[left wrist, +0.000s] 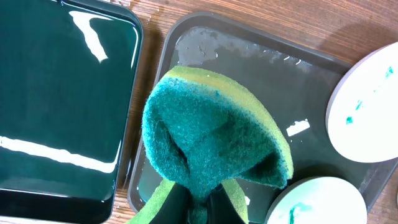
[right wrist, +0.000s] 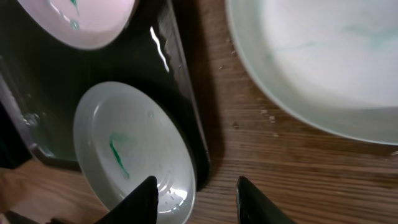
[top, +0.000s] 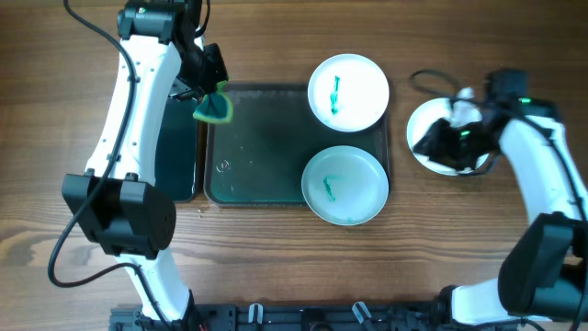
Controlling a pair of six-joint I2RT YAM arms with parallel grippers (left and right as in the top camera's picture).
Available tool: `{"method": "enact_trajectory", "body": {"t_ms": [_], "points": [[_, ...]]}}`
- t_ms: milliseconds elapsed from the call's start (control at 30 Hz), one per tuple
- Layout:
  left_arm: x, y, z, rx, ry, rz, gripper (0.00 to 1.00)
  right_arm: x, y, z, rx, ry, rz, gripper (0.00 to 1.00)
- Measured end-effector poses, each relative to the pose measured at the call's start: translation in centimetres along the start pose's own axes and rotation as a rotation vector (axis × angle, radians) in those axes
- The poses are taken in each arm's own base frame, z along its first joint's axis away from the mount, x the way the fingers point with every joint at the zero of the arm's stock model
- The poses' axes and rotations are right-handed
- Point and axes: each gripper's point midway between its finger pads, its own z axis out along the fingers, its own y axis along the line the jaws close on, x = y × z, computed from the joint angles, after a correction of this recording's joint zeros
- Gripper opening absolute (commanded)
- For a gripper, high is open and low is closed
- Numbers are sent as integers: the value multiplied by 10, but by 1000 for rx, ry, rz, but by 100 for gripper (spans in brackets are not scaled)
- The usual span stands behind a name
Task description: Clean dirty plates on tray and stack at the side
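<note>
Left gripper (top: 209, 90), upper left of the overhead frame: clamped on a green cloth (left wrist: 211, 137) with a yellow-green backing, folded in the grip and hanging over the left end of the tray (top: 262, 147). The tray is dark green and sits at frame centre, with wet droplets on its floor. Black bin (top: 179, 147) lies just beside the tray's left edge.

White plate (top: 347, 90), upper right of the tray, overhangs the far rim and has a teal squiggle near its middle. Pale blue plate (top: 344, 184), lower right of the tray, overhangs the near rim, also with a teal squiggle.

Second white plate (right wrist: 323, 56) lies on the table (top: 276, 248) at frame right, clear of the tray, with faint green streaks on it. Right gripper (right wrist: 194, 186) is above its left part, fingers apart with nothing between them.
</note>
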Motion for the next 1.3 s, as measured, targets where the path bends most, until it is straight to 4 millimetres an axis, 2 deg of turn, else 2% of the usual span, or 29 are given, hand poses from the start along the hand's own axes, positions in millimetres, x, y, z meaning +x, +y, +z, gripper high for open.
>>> {"method": "enact_trajectory", "body": {"t_ms": [100,200,300,367,500,567,633,667,767,833,867,933,967,1000,1100,1167,1233,1300], "points": [[1,-3,0,2,-1,7,4,37,6,34,58,104,-30,38],[1,-4,0,3,-2,9,4,58,6,57,86,143,-43,32],[1,-4,0,3,-2,9,4,68,11,69,96,154,-62,24],[1,-4,0,3,-2,9,4,73,14,76,101,157,-64,6],[2,-6,0,5,-1,15,4,74,17,80,102,152,-65,4],[2,-6,0,4,-2,15,4,65,46,80,80,114,-106,4],[2,-7,0,6,-3,17,4,37,116,80,7,-44,-208,4],[2,-8,0,6,-3,19,4,33,144,80,-21,-101,-241,4],[4,-12,0,8,-2,28,4,22,192,90,-48,-178,-245,4],[5,-14,1,9,-3,33,4,10,197,111,-20,-175,-206,4],[5,-14,1,10,-2,34,4,6,191,128,12,-158,-190,4],[5,-14,1,9,-1,35,4,1,185,148,25,-152,-139,4],[6,-15,1,10,-1,37,4,1,178,164,42,-130,-101,8],[6,-16,1,10,-1,38,4,3,176,169,43,-117,-85,13],[10,-24,2,14,3,43,4,0,176,167,20,-108,-66,27],[13,-29,6,14,16,46,4,-8,175,164,-1,-111,-70,30],[15,-31,17,4,38,34,4,-20,175,161,-27,-123,-88,28],[14,-31,27,-4,53,21,4,-28,178,159,-48,-129,-108,22]]}}
